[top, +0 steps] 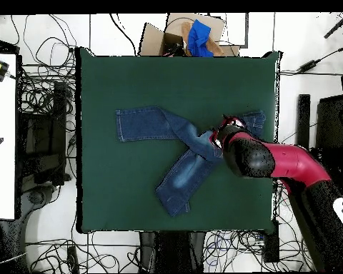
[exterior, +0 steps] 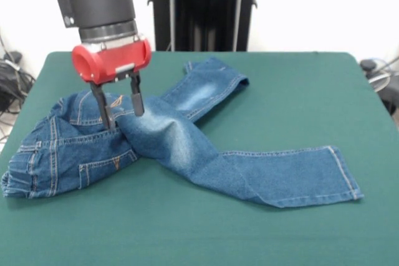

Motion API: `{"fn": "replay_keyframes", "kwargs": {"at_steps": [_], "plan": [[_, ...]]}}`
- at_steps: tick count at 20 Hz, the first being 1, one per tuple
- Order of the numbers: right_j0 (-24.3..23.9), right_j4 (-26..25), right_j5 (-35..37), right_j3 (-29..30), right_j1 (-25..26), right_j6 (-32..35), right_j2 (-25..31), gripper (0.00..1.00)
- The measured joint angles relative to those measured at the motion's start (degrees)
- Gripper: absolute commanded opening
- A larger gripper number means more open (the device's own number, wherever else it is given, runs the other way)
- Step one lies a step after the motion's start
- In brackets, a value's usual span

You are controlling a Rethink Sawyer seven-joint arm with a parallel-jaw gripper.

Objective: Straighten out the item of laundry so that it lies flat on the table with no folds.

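the sawyer gripper [exterior: 120,105] hangs with its fingers spread and empty, tips at the crotch of the jeans [exterior: 181,144], which sprawl across the middle of the green table [exterior: 293,79]. the bunched waistband lies toward one side edge and the legs splay in a v toward the other — one long, one folded across. no containers on the table.

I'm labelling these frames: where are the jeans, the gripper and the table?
jeans [exterior: 274,175], front view, on the long leg.
gripper [exterior: 120,111], front view, midway between its open fingertips.
table [exterior: 299,85], front view, bare green cloth.
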Motion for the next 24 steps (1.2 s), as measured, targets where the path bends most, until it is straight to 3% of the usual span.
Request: {"fn": "replay_keyframes", "kwargs": {"at_steps": [10,24], "plan": [[0.1,-7.4,3.5,-3.2,6.8,-1.8,0.0,1.00],[1.1,-10.2,8.9,-5.8,9.0,-1.8,0.0,1.00]]}}
